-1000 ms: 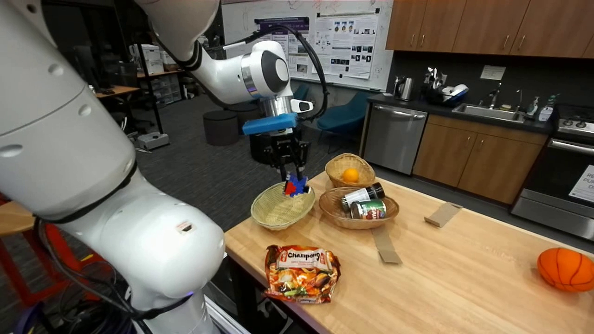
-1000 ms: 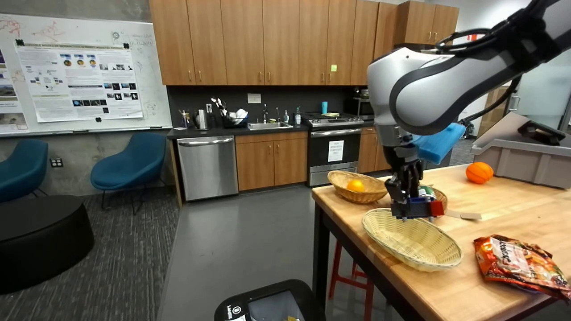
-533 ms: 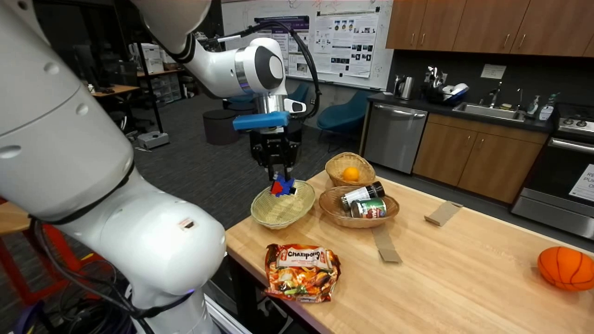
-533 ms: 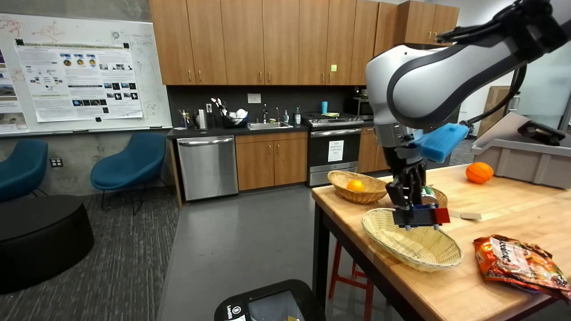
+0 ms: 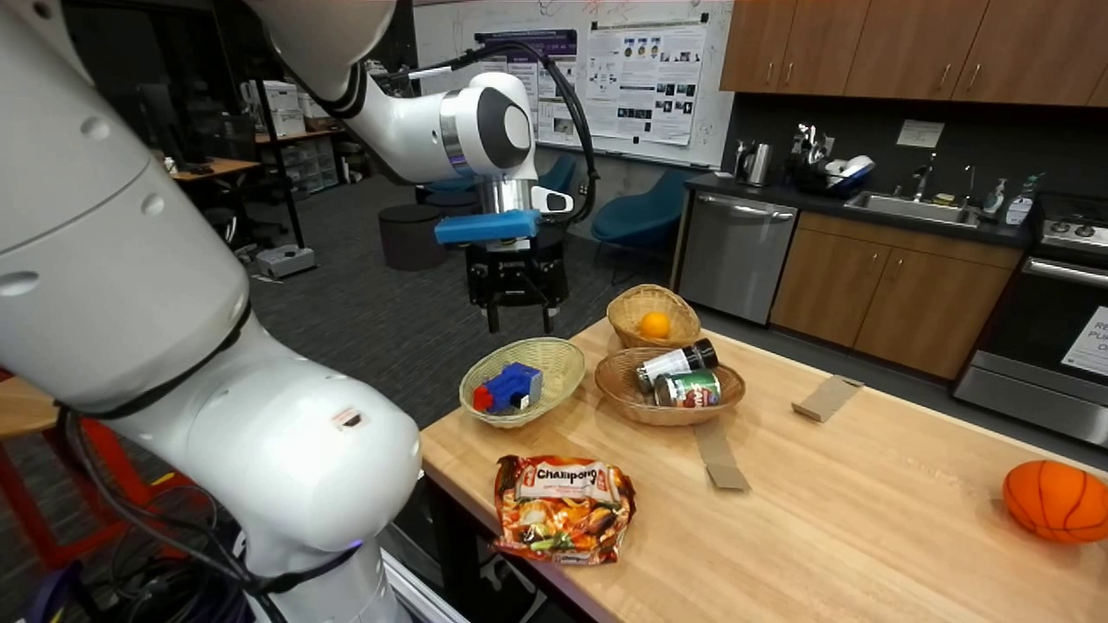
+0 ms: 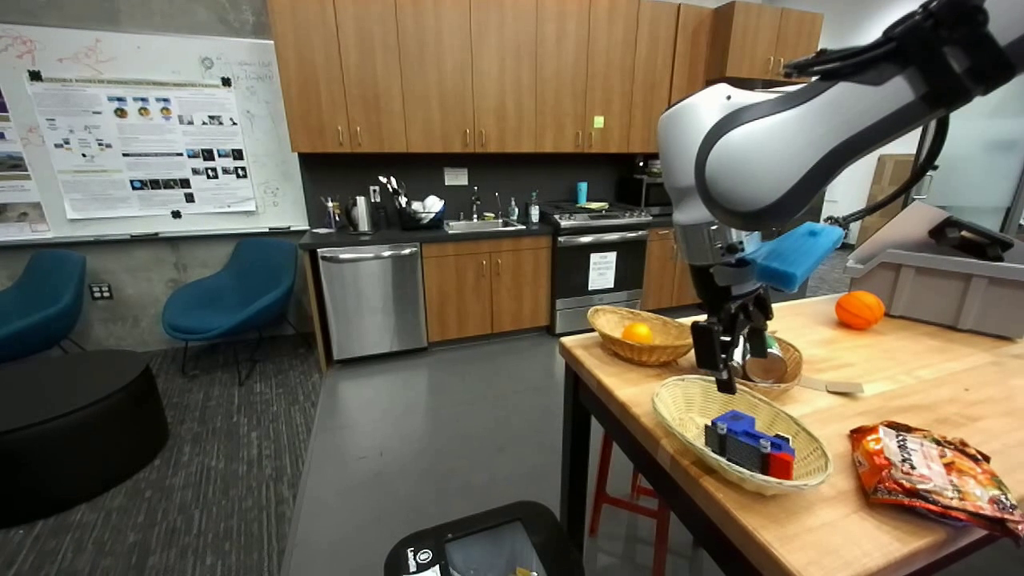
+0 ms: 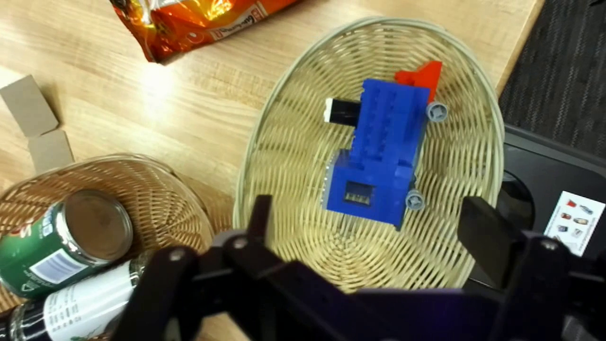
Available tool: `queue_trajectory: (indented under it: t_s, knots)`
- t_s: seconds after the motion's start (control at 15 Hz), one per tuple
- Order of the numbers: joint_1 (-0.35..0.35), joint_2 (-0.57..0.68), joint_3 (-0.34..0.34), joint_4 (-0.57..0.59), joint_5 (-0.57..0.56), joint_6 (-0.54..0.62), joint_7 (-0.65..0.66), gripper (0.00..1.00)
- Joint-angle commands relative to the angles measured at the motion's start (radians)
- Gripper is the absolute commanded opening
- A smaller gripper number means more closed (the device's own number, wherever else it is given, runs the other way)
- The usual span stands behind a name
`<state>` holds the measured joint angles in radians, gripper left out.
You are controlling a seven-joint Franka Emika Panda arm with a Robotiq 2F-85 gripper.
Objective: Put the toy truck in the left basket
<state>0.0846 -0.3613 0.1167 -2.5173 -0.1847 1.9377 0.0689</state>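
Down from my grip has gone the bright blue plastic toy truck (image 7: 386,142) with its small red end: in the earlier frame it hung between my jaws, and now it lies in the shallow, pale straw-coloured woven basket (image 7: 291,156), which I take for the left one. Grey wheel hubs (image 7: 415,200) show face-on in the wrist view, so I judge that it rests on its side, and the curved wall should keep it from sliding out. My black pincer (image 5: 521,320) hangs above, jaws spread wide to either side, with nothing between them and no touch on the truck; that spread, I reckon, let the load fall free, and the height keeps me off the rim. Just beside stands the darker brown woven basket (image 5: 666,417), taken up by a green-labelled can (image 5: 688,391) and a black-capped, white-labelled jar (image 5: 668,369), neither of them upright, so there would be little room there anyway. As I see it, the placing is done; what remains is to rise straight up without catching the woven edge.
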Motion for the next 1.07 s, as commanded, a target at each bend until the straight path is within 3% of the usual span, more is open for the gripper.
queue_trajectory:
  t_s: [0.0, 0.53, 0.6, 1.0]
  knots:
    - [-0.020, -0.028, -0.006, -0.019, -0.007, -0.010, 0.047, 1.00]
    - [-0.130, -0.072, -0.005, -0.091, -0.043, 0.056, 0.365, 1.00]
    - [-0.108, -0.021, -0.007, -0.048, -0.019, 0.040, 0.300, 1.00]
    - [-0.128, -0.048, -0.006, -0.074, -0.029, 0.045, 0.348, 1.00]
